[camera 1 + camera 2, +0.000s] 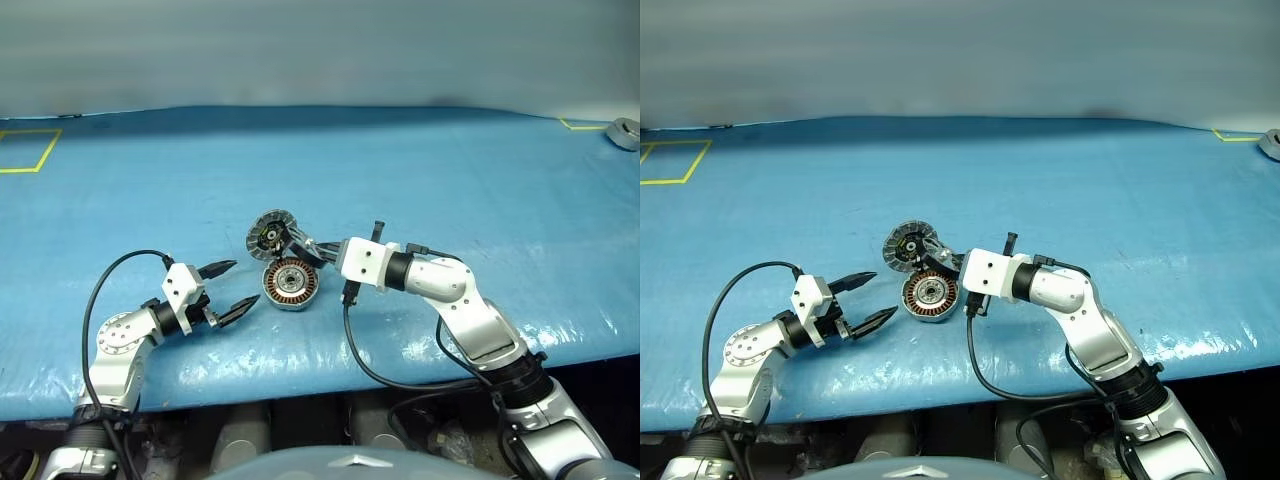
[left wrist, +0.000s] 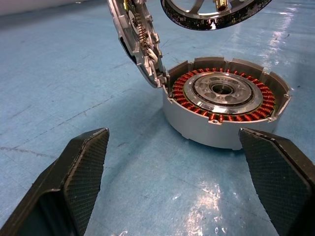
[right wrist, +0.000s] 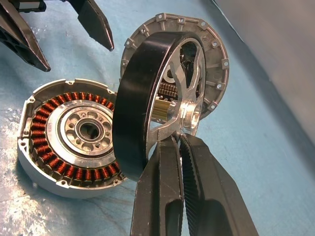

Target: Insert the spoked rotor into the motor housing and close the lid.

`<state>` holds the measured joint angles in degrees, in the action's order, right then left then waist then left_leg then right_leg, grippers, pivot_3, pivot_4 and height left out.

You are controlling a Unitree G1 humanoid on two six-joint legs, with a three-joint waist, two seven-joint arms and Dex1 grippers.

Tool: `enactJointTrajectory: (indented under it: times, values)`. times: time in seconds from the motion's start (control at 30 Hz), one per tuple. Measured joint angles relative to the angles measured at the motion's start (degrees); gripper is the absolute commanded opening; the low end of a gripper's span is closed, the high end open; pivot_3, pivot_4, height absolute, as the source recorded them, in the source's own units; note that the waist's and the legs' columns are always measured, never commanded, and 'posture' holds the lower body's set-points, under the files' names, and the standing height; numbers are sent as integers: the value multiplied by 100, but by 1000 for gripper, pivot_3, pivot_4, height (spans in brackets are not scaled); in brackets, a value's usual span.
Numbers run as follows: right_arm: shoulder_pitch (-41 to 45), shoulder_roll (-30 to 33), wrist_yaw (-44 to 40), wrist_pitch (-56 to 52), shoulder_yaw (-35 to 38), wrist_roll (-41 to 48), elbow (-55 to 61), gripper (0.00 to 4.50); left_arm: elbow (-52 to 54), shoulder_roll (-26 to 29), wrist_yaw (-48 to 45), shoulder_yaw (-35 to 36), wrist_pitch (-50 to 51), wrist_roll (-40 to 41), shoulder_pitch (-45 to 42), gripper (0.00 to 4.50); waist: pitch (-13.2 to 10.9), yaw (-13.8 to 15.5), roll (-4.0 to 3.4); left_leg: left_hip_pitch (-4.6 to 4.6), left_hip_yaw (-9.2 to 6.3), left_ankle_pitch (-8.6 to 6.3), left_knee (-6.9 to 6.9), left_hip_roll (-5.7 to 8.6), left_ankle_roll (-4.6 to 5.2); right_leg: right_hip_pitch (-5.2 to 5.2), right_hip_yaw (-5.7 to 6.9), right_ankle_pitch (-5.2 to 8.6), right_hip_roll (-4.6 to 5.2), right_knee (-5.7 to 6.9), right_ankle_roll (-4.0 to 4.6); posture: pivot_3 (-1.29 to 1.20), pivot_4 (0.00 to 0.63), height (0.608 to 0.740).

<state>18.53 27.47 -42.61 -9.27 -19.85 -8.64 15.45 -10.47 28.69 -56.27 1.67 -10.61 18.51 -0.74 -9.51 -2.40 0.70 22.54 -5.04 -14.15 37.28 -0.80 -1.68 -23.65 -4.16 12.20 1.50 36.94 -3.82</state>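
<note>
While I hold the rig steady, these lines describe the scene.
Step in hand: I judge this is the insertion; the spoked rotor [image 3: 147, 98] is held on edge, off the blue worktop [image 1: 450, 170], not yet seated.
Right gripper [image 3: 178, 142]: jaws clamped on one of the rotor's spokes, near the rim.
Right arm pose: reaching in from 4 o'clock, wrist pointing slightly downward toward the centre.
Motor housing [image 1: 290, 284]: flat on the worktop, copper windings up, at 6 o'clock of the rotor.
Lid [image 1: 270, 233]: on edge at 12 o'clock of the housing, just behind the rotor.
Left gripper [image 1: 228, 290]: jaws wide apart, empty, at 9 o'clock of the housing.
Next move: tip the rotor level, centre it over the hub, lower it.
</note>
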Motion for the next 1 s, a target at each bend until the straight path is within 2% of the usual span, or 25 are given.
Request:
enactJointTrajectory:
  times: [0.47,0.63,0.67,0.73,0.83,1.0]
  values:
    - [85,44,-171,-117,15,129,23,37,0,2,81,3,0,-2,7,4500,0,3,0,0,0,0,0,0,0,0,0,0,0,0,0,0,150,740]
    - [198,334,88,-142,433,20,-345,37,0,2,99,3,-8,-1,11,4500,0,23,0,0,1,0,2,2,0,1,-1,-1,1,-1,-2,0,150,740]
    - [208,370,156,-323,488,-82,-304,37,0,2,98,3,-12,-1,11,4500,0,25,-1,2,1,0,2,2,0,-2,-1,-1,1,0,-1,0,150,740]
    - [91,271,248,-1118,350,-456,518,37,-27,7,97,12,-17,-1,13,4500,-1,14,-3,3,-2,0,-12,-2,0,-13,0,4,-4,7,8,0,150,740]
    - [29,-22,265,-1878,-229,-810,1592,37,-36,2,94,-4,-25,-4,-56,4500,0,-20,-4,1,-8,0,-16,-13,-1,-16,7,12,-13,17,21,0,150,740]
    - [20,9,308,-2540,-677,-1353,1558,37,-64,8,122,12,-86,-5,-52,4500,1,23,-2,3,-2,3,4,1,-5,0,4,12,3,-2,11,0,150,740]
